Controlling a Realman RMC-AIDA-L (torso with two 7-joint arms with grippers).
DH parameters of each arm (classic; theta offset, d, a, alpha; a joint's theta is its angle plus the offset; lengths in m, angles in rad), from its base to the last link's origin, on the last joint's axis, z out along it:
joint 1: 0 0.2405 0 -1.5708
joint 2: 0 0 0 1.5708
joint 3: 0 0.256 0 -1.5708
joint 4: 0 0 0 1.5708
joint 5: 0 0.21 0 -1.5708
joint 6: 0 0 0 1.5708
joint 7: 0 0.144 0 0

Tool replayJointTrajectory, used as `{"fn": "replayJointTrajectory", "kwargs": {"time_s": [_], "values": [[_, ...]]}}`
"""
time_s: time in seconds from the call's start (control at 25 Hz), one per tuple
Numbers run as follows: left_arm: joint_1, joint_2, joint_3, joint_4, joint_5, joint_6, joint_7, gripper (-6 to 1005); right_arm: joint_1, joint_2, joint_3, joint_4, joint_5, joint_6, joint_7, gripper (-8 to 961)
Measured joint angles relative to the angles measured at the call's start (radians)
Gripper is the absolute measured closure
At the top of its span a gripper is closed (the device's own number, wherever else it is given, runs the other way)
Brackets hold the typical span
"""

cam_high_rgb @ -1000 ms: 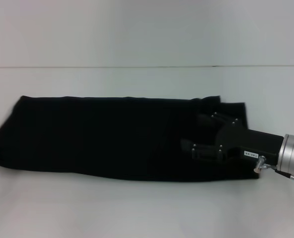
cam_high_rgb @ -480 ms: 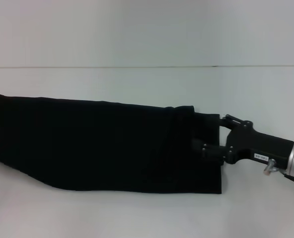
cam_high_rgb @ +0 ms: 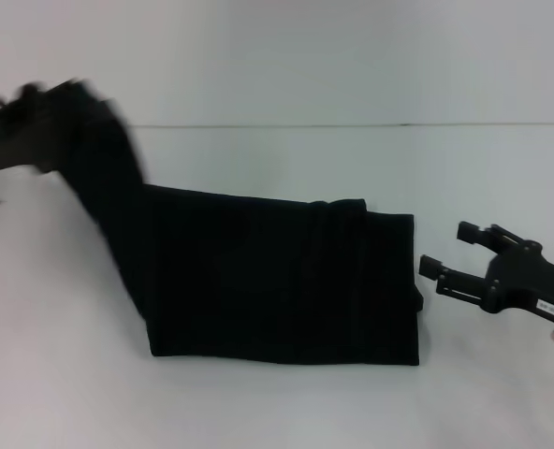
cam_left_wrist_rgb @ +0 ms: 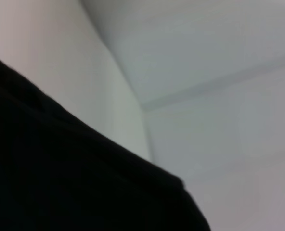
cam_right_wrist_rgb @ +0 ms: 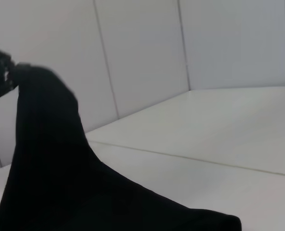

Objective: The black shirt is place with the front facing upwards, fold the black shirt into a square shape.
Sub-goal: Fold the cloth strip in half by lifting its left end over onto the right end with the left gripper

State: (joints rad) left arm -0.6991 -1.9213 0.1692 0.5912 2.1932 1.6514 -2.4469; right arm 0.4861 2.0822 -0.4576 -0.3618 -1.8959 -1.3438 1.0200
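From the head camera I see the black shirt lying as a long folded band across the white table, plain black side up, no lettering showing. Its right end lies flat with a straight edge; its left end is lifted off the table and rises up toward the left into the left gripper, which is blurred at the upper left edge of the view. That gripper is clamped on the raised end of the shirt — the cloth hangs from it in a steep slope down to the table.

The right gripper sits low over the table just beside the shirt's right edge, apart from the cloth, with its two fingers spread and nothing between them.

In the right wrist camera the shirt climbs from the table to a peak at the far left gripper, with the white wall panels behind. The left wrist camera shows only black cloth filling one corner — its own fingers I cannot see there.
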Motion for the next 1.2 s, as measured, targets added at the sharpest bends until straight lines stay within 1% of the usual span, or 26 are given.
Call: {"fn": "replayJointTrajectory", "kwargs": {"time_s": [0.08, 0.16, 0.2, 0.24, 0.32, 0.36, 0.48, 0.56, 0.64, 0.72, 0.76, 0.8, 1.04, 1.2], "values": [[-0.053, -0.032, 0.025, -0.001, -0.012, 0.003, 0.007, 948, -0.013, 0.000, 0.010, -0.004, 0.000, -0.008, 0.000, 11], [-0.110, -0.082, 0.062, -0.001, -0.027, 0.004, 0.019, 949, -0.025, 0.000, 0.017, -0.007, 0.000, -0.017, 0.000, 11], [-0.123, -0.104, 0.084, -0.001, -0.030, 0.002, 0.023, 949, -0.031, 0.000, 0.019, -0.008, 0.000, -0.020, 0.001, 11], [-0.131, -0.123, 0.106, -0.001, -0.030, -0.002, 0.026, 949, -0.035, 0.000, 0.021, -0.008, 0.000, -0.027, 0.001, 11], [-0.133, -0.169, 0.162, -0.010, -0.032, -0.020, 0.033, 948, -0.040, 0.000, 0.024, -0.009, 0.000, -0.034, 0.001, 11], [-0.128, -0.187, 0.179, -0.022, -0.033, -0.030, 0.039, 948, -0.043, 0.000, 0.026, -0.009, 0.000, -0.035, 0.001, 11], [-0.104, -0.228, 0.210, -0.090, -0.032, -0.056, 0.070, 947, -0.048, 0.001, 0.027, -0.010, -0.001, -0.035, 0.002, 11], [-0.092, -0.240, 0.224, -0.176, -0.032, -0.085, 0.110, 947, -0.049, 0.001, 0.027, -0.010, -0.002, -0.031, 0.002, 11], [-0.088, -0.242, 0.240, -0.270, -0.032, -0.118, 0.153, 947, -0.049, 0.001, 0.028, -0.010, -0.003, -0.028, 0.002, 11], [-0.089, -0.243, 0.246, -0.333, -0.033, -0.142, 0.186, 946, -0.048, 0.002, 0.027, -0.010, -0.005, -0.023, 0.002, 11], [-0.089, -0.243, 0.246, -0.333, -0.033, -0.142, 0.186, 946, -0.046, 0.004, 0.025, -0.010, -0.006, -0.018, 0.002, 11], [-0.095, -0.246, 0.248, -0.371, -0.033, -0.157, 0.214, 946, -0.043, 0.005, 0.022, -0.009, -0.007, -0.011, 0.002, 11], [-0.105, -0.246, 0.248, -0.376, -0.037, -0.158, 0.222, 944, -0.006, 0.012, 0.005, 0.006, -0.009, 0.056, -0.006, 11], [-0.106, -0.246, 0.249, -0.377, -0.038, -0.158, 0.227, 943, 0.052, 0.013, -0.019, 0.030, -0.009, 0.139, -0.006, 11]]}}
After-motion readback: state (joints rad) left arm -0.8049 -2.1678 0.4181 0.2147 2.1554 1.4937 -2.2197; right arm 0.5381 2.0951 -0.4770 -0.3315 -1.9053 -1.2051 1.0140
